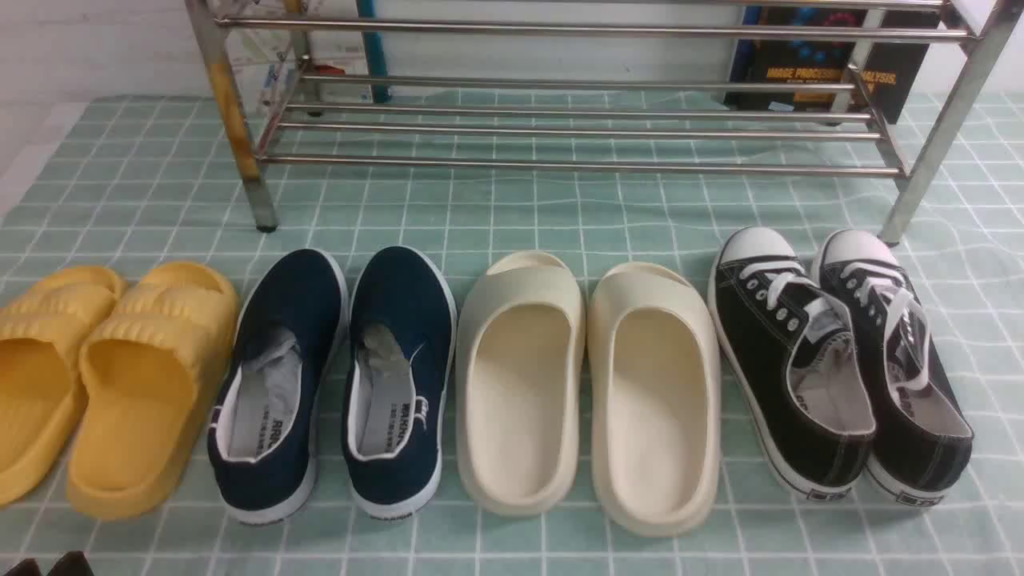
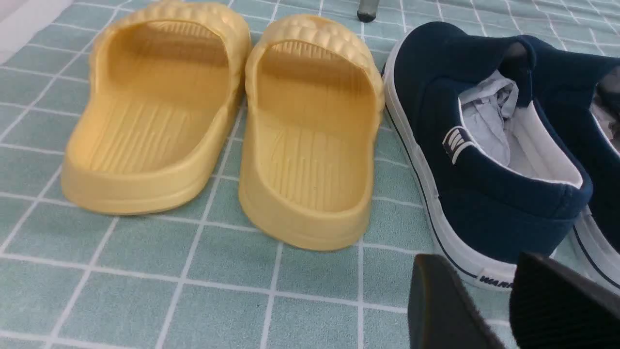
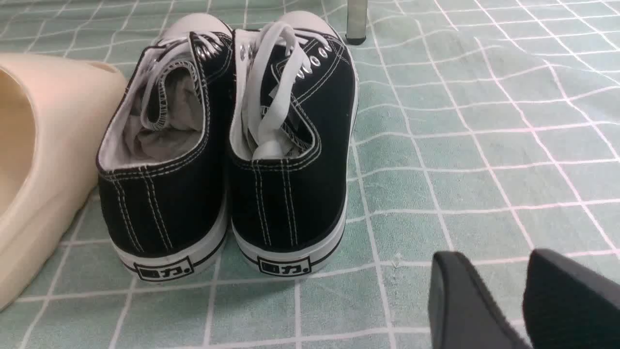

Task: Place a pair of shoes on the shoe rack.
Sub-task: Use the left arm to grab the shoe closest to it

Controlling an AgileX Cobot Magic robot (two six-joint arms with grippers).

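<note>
The pair of shoes, two navy slip-ons with white soles, stands side by side on the checked cloth: the left shoe [image 1: 276, 384] and the right shoe [image 1: 400, 376], toes toward the shoe rack [image 1: 560, 166]. The steel rack stands behind the row, its bars bare. In the left wrist view my left gripper [image 2: 477, 264] is open and holds nothing, a short way behind the heel of the left navy shoe [image 2: 484, 194]. Its dark tips barely show at the front view's lower left corner [image 1: 48, 564]. My right gripper [image 3: 491, 259] is open over bare cloth, beside the black sneakers.
Yellow slides [image 1: 120, 376] lie left of the navy pair, and cream slides [image 1: 584, 384] lie right of it. Black lace-up sneakers [image 1: 840, 368] stand at the far right. The rack's rust-yellowed leg [image 1: 232, 104] rises behind the yellow slides. A dark book [image 1: 824, 72] leans behind the rack.
</note>
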